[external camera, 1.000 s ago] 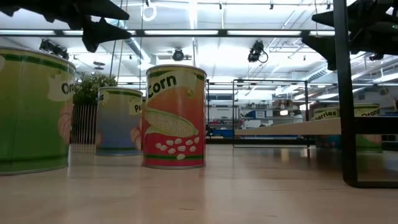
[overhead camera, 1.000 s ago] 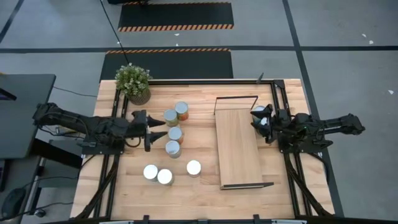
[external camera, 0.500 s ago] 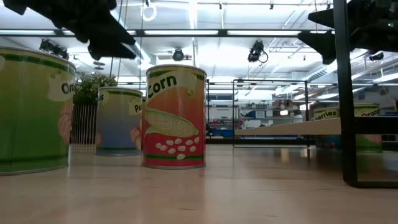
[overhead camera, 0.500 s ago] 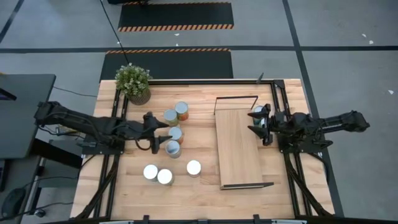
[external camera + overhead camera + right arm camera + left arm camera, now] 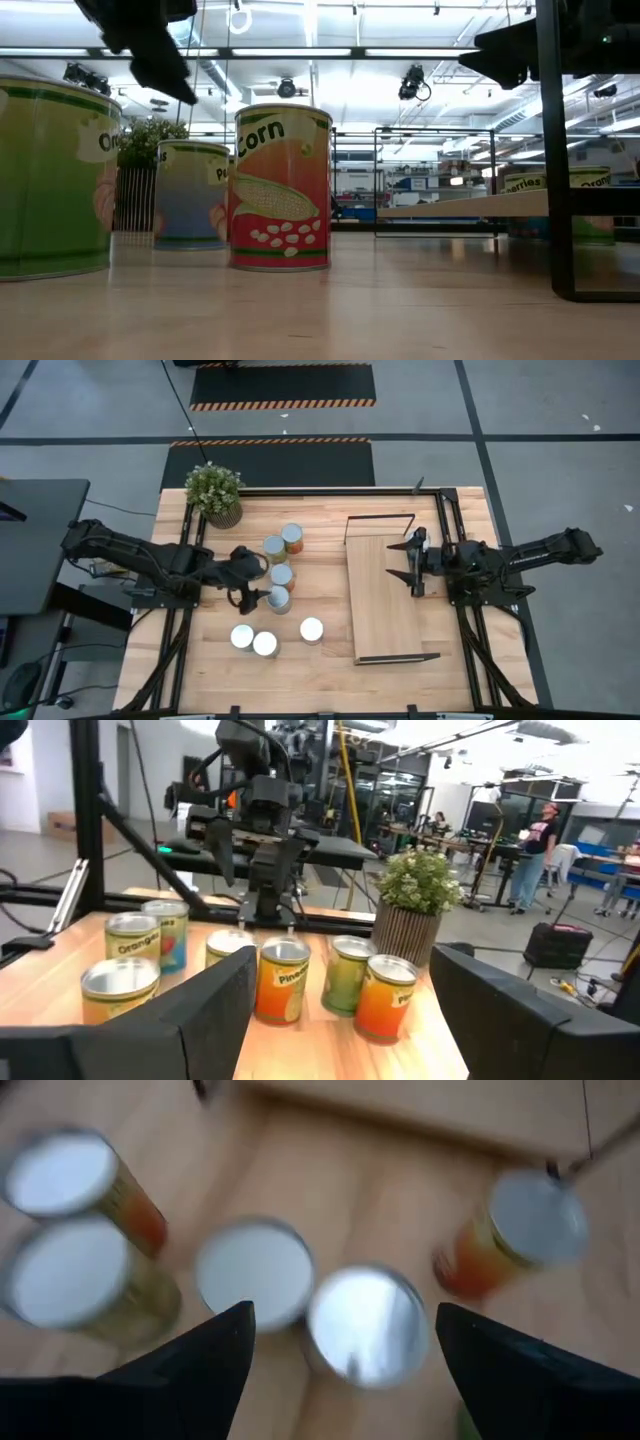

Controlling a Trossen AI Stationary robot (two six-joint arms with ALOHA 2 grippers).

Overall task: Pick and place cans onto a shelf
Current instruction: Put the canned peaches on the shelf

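Seven cans stand upright on their bases on the tabletop left of the shelf (image 5: 383,595): four in a cluster (image 5: 281,574) and three nearer the front (image 5: 264,644). My left gripper (image 5: 250,576) is open, hovering just left of the cluster and tipped down. Its wrist view looks onto the silver can tops (image 5: 368,1325). My right gripper (image 5: 408,560) is open and empty above the shelf's right edge. In the low view two more cans (image 5: 588,182) show behind the shelf board. A corn can (image 5: 281,187) stands near the camera.
A potted plant (image 5: 214,492) stands at the table's far left corner, beyond the cluster. The shelf's black end frames (image 5: 380,518) rise at its far and near ends. People show in the room beyond the table (image 5: 545,830). Bare wood lies between the cans and the shelf.
My left gripper has moved toward the table's front edge and down toward the can cluster, tipping its fingers downward. My right gripper has moved toward the table's left edge, out over the shelf's right side. The cans have stayed put.
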